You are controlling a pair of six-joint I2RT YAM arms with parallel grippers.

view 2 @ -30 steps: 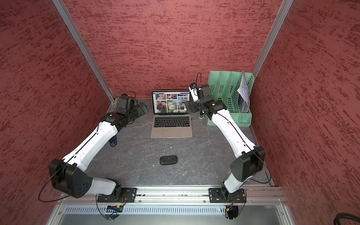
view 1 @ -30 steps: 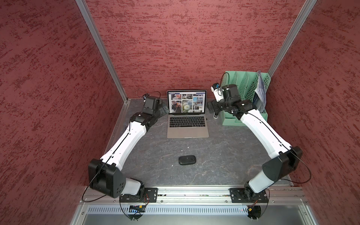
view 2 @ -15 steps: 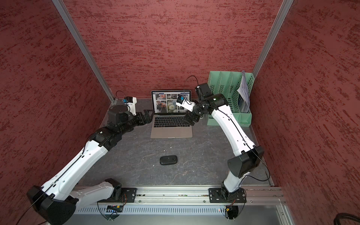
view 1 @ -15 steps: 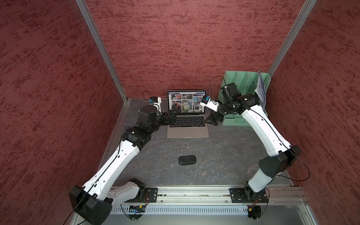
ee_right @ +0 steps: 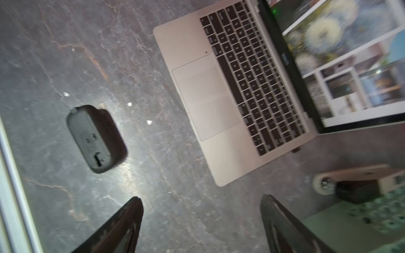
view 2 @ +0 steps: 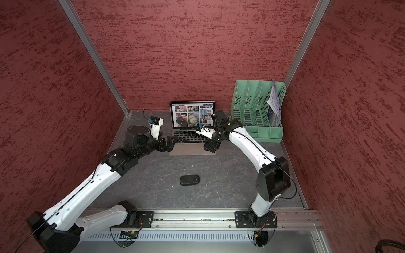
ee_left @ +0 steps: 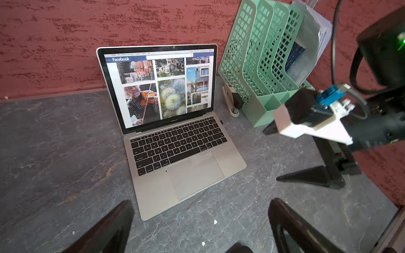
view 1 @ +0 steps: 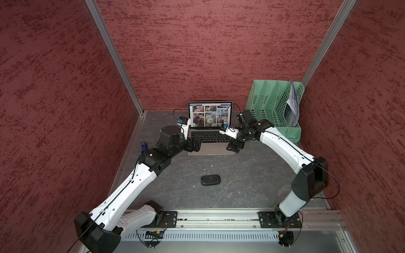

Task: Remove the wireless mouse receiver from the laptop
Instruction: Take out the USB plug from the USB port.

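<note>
Left hand (ee_left: pixel 201 202) and right hand (ee_right: pixel 201 197) gape wide, empty; grabbing the tiny dark receiver stub (ee_left: pixel 221 121) could shove the slim silver-grey laptop (ee_left: pixel 192 175).

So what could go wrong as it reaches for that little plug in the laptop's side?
The wireless mouse receiver is a tiny stub; the open right gripper could slip off it. Nothing holds the laptop yet, so a pull might drag it. The green file rack crowds that side.
</note>
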